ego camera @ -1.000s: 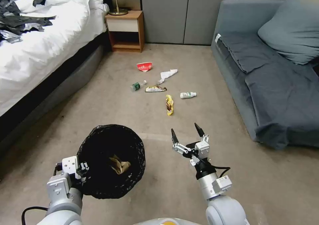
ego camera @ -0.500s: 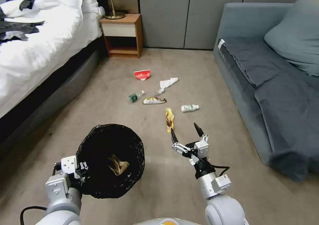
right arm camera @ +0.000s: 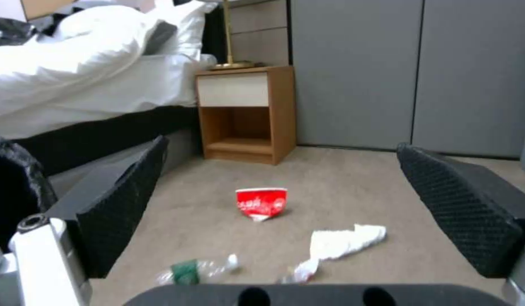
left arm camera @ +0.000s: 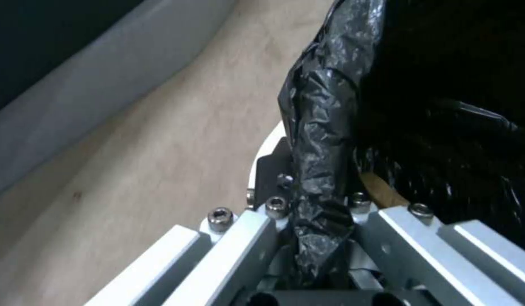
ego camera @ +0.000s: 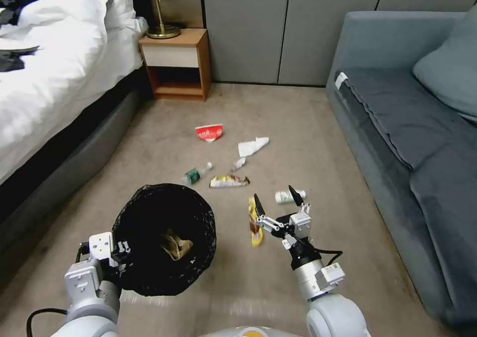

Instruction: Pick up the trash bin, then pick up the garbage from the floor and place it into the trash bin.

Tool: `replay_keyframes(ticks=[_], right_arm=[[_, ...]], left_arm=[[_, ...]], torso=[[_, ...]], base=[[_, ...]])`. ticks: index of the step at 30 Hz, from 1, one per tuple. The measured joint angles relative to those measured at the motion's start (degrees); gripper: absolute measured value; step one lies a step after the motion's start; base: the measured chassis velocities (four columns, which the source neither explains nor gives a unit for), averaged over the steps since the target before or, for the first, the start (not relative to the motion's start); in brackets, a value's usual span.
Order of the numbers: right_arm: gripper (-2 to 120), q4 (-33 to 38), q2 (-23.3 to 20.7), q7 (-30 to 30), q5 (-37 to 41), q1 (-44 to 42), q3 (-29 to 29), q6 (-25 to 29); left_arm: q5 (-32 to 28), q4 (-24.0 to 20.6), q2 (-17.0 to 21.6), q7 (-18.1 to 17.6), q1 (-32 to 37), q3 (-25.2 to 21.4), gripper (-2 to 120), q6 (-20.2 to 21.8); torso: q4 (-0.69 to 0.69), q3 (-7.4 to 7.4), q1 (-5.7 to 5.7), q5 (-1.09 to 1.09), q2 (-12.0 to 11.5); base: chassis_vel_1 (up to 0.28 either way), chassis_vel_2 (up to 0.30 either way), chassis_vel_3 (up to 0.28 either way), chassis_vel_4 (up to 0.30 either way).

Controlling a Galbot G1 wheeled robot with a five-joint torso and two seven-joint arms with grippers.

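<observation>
The bin [ego camera: 164, 240], black-lined, sat at lower left of the head view, holding one crumpled brown wrapper [ego camera: 175, 246]. The left gripper [left arm camera: 316, 212] was clamped on its rim. The right gripper [ego camera: 275, 203], lower centre, hung with jaws wide; a yellow wrapper [ego camera: 255, 225] lay just below its left finger, a white bottle [ego camera: 284, 197] between the tips. Cup [ego camera: 209, 132], tissue [ego camera: 252, 146] and green bottle [ego camera: 195, 174] lay beyond. Since the earlier frame, the camera had advanced, so the litter appeared lower.
</observation>
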Motion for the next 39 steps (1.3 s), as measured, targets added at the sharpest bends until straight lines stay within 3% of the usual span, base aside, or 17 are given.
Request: replay_keyframes(ticks=[8, 10, 13, 32, 39], right_arm=[[99, 0.1, -0.1, -1.1, 0.0, 0.0, -0.3, 1.1], [100, 0.0, -0.2, -1.8, 0.0, 0.0, -0.3, 1.5], [100, -0.3, -0.3, -2.2, -0.1, 0.2, -0.4, 1.8], [100, -1.5, -0.8, -2.2, -0.5, -0.2, -1.0, 1.6], [100, -0.1, -2.1, 0.3, 2.7, -0.7, -1.9, -2.6]], left_arm=[[0.2, -0.2, 0.0, 0.0, 0.3, 0.1, 1, 0.0], [0.2, -0.2, 0.0, 0.0, 0.3, 0.1, 1, 0.0], [0.3, -0.3, 0.0, -0.2, 0.3, 0.1, 1, -0.1], [0.0, 0.2, 0.1, -0.2, -0.3, 0.0, 1, -0.1], [-0.2, 0.4, 0.3, -0.2, -0.6, 0.0, 1, -0.1]], torso=[[0.03, 0.01, 0.00, 0.04, 0.0], [-0.02, 0.01, 0.01, -0.06, 0.0], [0.02, 0.01, 0.01, 0.03, 0.0], [0.01, -0.01, -0.01, 0.00, 0.0], [0.00, -0.01, -0.01, 0.00, 0.0]], base=[[-0.328, 0.344, 0.341, -0.339], [-0.259, 0.258, 0.250, -0.240], [-0.156, 0.149, 0.175, -0.174], [0.018, -0.014, -0.017, 0.017], [0.000, 0.000, 0.000, 0.000]])
